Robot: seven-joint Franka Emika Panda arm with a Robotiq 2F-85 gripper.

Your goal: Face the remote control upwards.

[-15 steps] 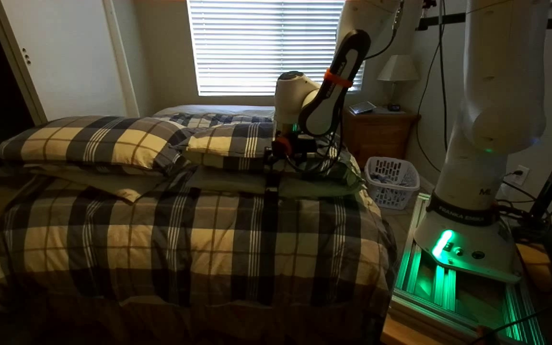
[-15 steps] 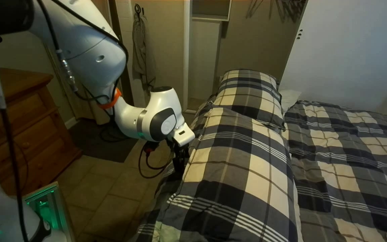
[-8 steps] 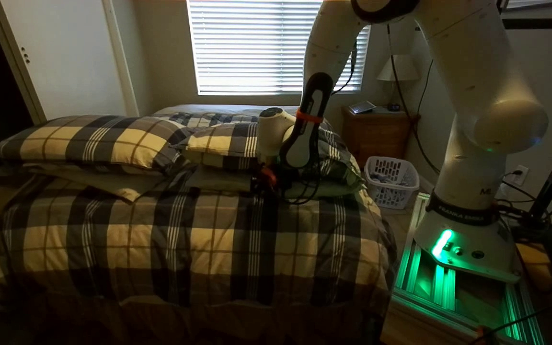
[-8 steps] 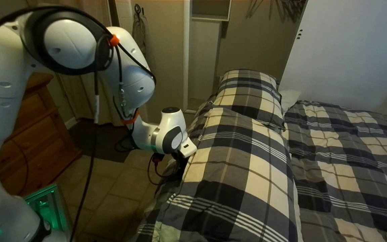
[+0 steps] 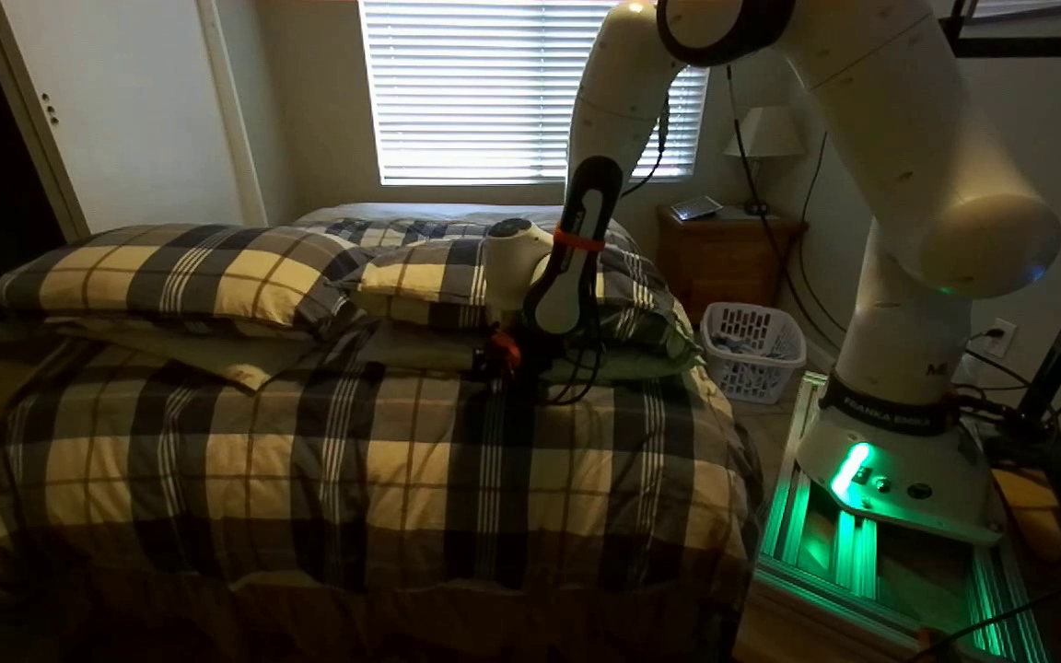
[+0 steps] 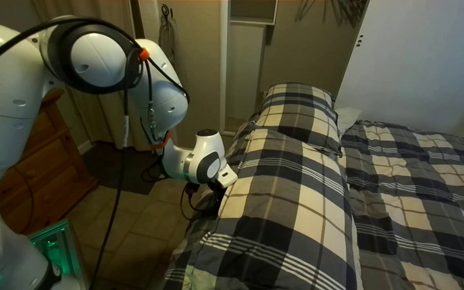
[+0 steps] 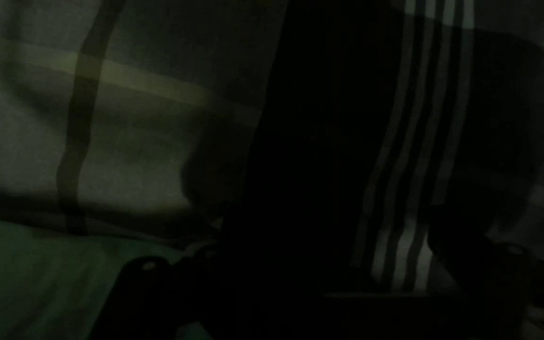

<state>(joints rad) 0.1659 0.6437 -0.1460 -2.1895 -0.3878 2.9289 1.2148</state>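
V. dark up close in the wrist view: gripper (image 7: 325, 233) sits along the bottom edge, jaws spread w/ plaid cloth (image 7: 158, 120) showing btwn them, nothing visibly pinched; prob. set wide to straddle a slim bar before nipping it. Greenish fabric (image 7: 40, 278) lower left. And the remote control? Can't be made out in any view: lost on the navy bands or hidden beneath the gripper, so no telling which face is up; best guess, low mid-frame, where the jaws aim. Next out, in an exterior view, duvet (image 5: 383, 470) fills the lower half; wrist (image 5: 514, 262) hangs over its back edge, apparently jaws-down, which suits lifting sth flat off soft cloth. Pillow (image 6: 288, 197) rises alongside, touching or just beside the wrist, can't tell which; a flip that close could snag, so some lift 1st would be wise. Arm (image 5: 899, 120) arches in from upper right, presumably for a steep approach from above, its base (image 5: 908, 479) at the right. Further back: basket (image 5: 756, 379), nightstand (image 5: 724, 258), then window (image 5: 457, 92) top centre, backlighting the lot, hence prob. the gloom.
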